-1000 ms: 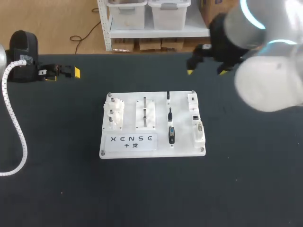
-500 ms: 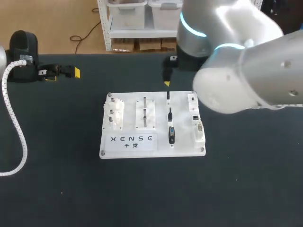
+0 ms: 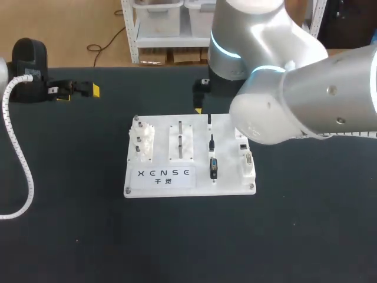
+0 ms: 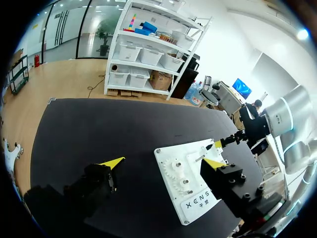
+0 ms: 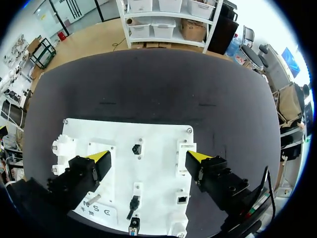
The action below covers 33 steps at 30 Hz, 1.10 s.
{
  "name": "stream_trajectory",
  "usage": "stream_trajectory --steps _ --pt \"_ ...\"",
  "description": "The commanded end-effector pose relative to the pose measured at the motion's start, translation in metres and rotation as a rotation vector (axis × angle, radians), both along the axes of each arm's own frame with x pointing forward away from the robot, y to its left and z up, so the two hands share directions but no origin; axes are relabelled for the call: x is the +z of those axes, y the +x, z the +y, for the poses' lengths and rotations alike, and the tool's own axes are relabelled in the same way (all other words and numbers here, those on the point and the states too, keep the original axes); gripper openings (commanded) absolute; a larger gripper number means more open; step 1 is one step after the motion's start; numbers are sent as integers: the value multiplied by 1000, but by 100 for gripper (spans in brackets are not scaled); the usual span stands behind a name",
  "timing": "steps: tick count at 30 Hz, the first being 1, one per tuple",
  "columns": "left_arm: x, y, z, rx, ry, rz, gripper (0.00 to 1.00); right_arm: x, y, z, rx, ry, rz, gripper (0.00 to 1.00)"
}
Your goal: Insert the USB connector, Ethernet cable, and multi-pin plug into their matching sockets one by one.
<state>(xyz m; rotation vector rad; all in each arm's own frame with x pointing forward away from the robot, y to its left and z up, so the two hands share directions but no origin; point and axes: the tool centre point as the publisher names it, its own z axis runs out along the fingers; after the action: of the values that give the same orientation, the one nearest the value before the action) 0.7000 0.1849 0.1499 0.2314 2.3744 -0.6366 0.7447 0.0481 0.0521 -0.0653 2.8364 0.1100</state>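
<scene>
— Black plugs (image 3: 211,141): we count three, in a column on the white rectangular plastic board (image 3: 162,187), three sockets (image 3: 242,145) at their three o'clock.
— And our left gripper (image 4: 163,162), our right gripper (image 5: 147,156)?
— Both released, empty.

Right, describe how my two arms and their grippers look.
The right arm is made of thick, rounded silver-grey links with glowing light-blue rings at the joints. The left arm shows a black wrist block and a white ribbed cable. The left gripper and right gripper are black and blocky, each with two fingers ending in bright yellow wedge tips.
</scene>
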Motion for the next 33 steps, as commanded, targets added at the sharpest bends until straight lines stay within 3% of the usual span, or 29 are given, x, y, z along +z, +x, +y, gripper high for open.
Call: stream_trajectory --steps 1,14,23,28,33 --pt "0 0 0 0 0 0 100 -2 -3 -1 -3 1 -11 100" --pt "0 0 0 0 0 0 100 -2 -3 -1 -3 1 -11 100" --pt "0 0 0 0 0 0 100 -12 3 8 -164 -13 76 100" --pt "0 0 0 0 0 0 100 -18 4 16 -168 -8 121 100" --pt "0 0 0 0 0 0 100 -20 6 18 -157 -19 98 100"
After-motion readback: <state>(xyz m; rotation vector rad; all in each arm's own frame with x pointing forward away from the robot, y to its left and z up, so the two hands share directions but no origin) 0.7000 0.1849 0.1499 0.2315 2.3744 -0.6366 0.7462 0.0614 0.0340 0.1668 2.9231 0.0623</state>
